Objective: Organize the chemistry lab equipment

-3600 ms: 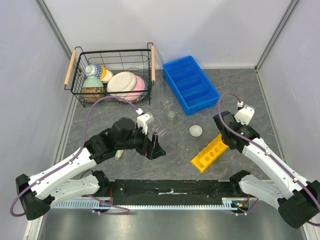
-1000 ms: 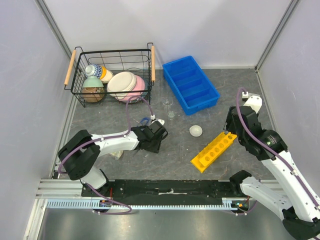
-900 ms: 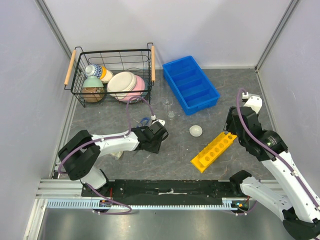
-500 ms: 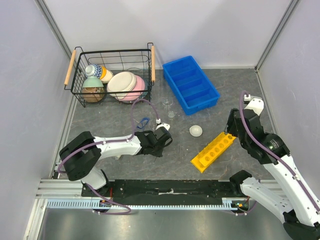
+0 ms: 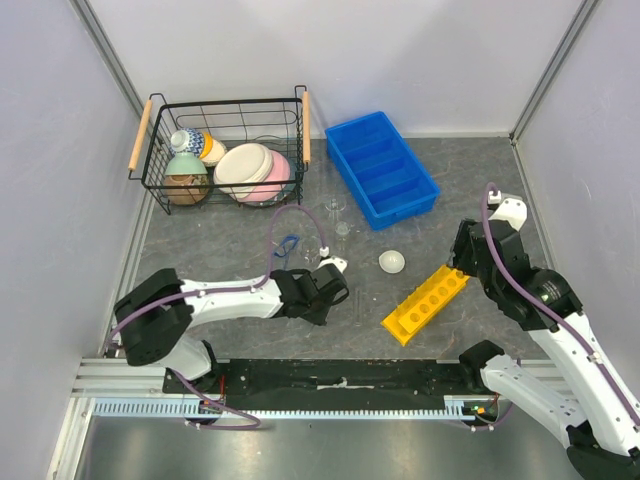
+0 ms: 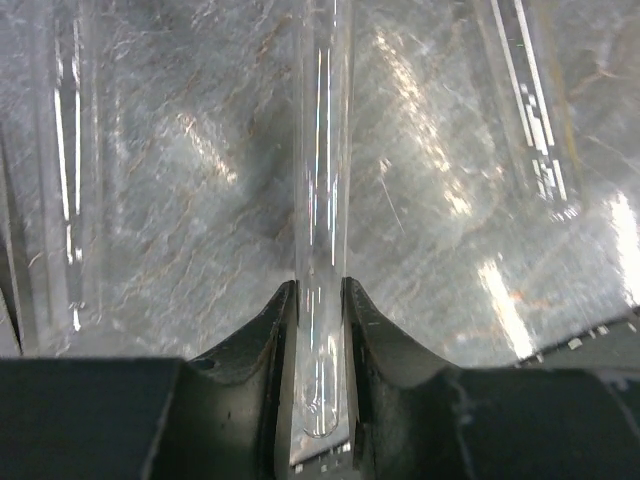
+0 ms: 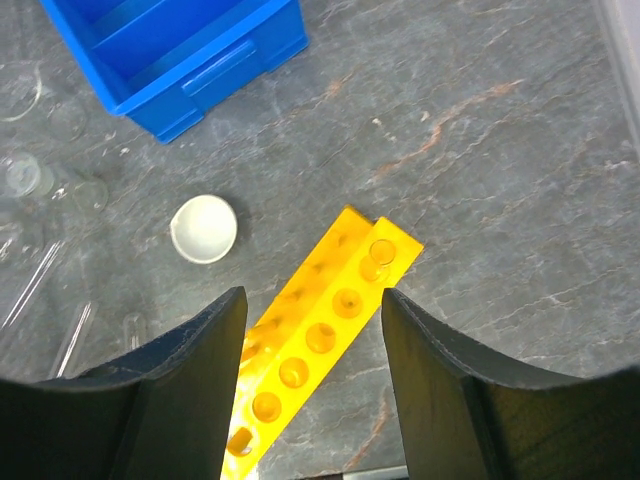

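In the left wrist view my left gripper [image 6: 320,292] is shut on the rounded end of a thin glass test tube [image 6: 325,150] that lies low over the grey table and points away from the jaws. From above, that gripper [image 5: 332,288] sits left of the yellow rack [image 5: 427,303]. Two more tubes [image 6: 70,180] lie either side of the held one. My right gripper [image 7: 312,305] hangs open above the rack [image 7: 330,335], touching nothing; a clear tube seems to stand in its far hole. The white domed dish [image 5: 391,262] and small glass vessels [image 5: 341,228] sit between the arms.
A blue divided bin [image 5: 382,168] stands at the back centre. A wire basket [image 5: 296,133] with pastel bowls and cups fills the back left. Another loose tube [image 5: 358,306] lies on the table beside my left gripper. Grey walls close both sides.
My left arm has come down to the table and its jaws have closed onto the test tube. The right arm has risen and opened wider over the rack.
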Controlling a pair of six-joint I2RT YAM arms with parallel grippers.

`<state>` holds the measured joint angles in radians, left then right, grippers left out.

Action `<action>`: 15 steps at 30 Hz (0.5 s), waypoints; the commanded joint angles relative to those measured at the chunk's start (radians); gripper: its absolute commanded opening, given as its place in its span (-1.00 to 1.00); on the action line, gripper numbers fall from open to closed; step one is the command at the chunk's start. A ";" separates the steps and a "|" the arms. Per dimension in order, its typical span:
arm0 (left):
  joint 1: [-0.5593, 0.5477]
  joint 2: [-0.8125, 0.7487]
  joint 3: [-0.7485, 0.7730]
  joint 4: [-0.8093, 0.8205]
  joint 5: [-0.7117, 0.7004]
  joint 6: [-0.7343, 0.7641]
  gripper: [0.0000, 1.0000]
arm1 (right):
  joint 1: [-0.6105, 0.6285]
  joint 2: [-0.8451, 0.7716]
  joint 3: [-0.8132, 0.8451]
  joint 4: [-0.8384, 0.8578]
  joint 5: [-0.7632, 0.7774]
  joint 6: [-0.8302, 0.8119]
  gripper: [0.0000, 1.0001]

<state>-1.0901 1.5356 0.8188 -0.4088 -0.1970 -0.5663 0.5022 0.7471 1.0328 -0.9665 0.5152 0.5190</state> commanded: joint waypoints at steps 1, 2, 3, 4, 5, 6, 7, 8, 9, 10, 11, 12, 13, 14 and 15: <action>-0.010 -0.155 0.094 -0.103 0.034 0.035 -0.96 | 0.004 -0.003 0.058 0.003 -0.098 -0.028 0.29; -0.010 -0.178 0.105 -0.113 0.048 0.043 -0.96 | 0.004 -0.005 0.067 0.011 -0.125 -0.036 0.28; -0.010 -0.201 0.126 -0.120 0.083 0.052 -0.96 | 0.004 -0.006 0.072 0.014 -0.182 -0.043 0.29; -0.010 -0.245 0.138 -0.133 0.106 0.071 -0.96 | 0.004 -0.009 0.075 0.018 -0.220 -0.048 0.29; -0.010 -0.264 0.151 -0.142 0.131 0.080 -0.96 | 0.004 -0.012 0.078 0.031 -0.257 -0.062 0.29; -0.010 -0.285 0.172 -0.142 0.184 0.088 -0.96 | 0.004 -0.015 0.078 0.037 -0.292 -0.068 0.29; -0.010 -0.320 0.181 -0.142 0.208 0.101 -0.96 | 0.004 -0.023 0.078 0.044 -0.381 -0.076 0.29; -0.011 -0.339 0.189 -0.140 0.249 0.106 -0.96 | 0.004 -0.031 0.069 0.070 -0.426 -0.086 0.30; -0.010 -0.353 0.201 -0.133 0.324 0.115 -0.96 | 0.004 -0.038 0.062 0.083 -0.476 -0.088 0.30; -0.010 -0.365 0.207 -0.124 0.362 0.127 -0.96 | 0.004 -0.049 0.059 0.095 -0.568 -0.089 0.31; -0.010 -0.389 0.210 -0.104 0.399 0.132 -0.96 | 0.004 -0.057 0.049 0.126 -0.619 -0.093 0.31; -0.010 -0.399 0.215 -0.087 0.469 0.138 -0.96 | 0.004 -0.061 0.046 0.136 -0.657 -0.094 0.31; -0.010 -0.408 0.217 -0.072 0.499 0.144 -0.96 | 0.004 -0.069 0.044 0.146 -0.696 -0.094 0.31; -0.010 -0.419 0.220 -0.050 0.527 0.147 -0.96 | 0.004 -0.077 0.039 0.166 -0.778 -0.093 0.32; -0.010 -0.423 0.224 -0.041 0.575 0.151 -0.96 | 0.004 -0.090 0.038 0.178 -0.822 -0.097 0.32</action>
<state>-1.0954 1.1404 1.0092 -0.5102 0.1493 -0.4774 0.5022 0.6949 1.0702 -0.8925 -0.0193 0.4469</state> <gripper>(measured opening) 0.283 0.656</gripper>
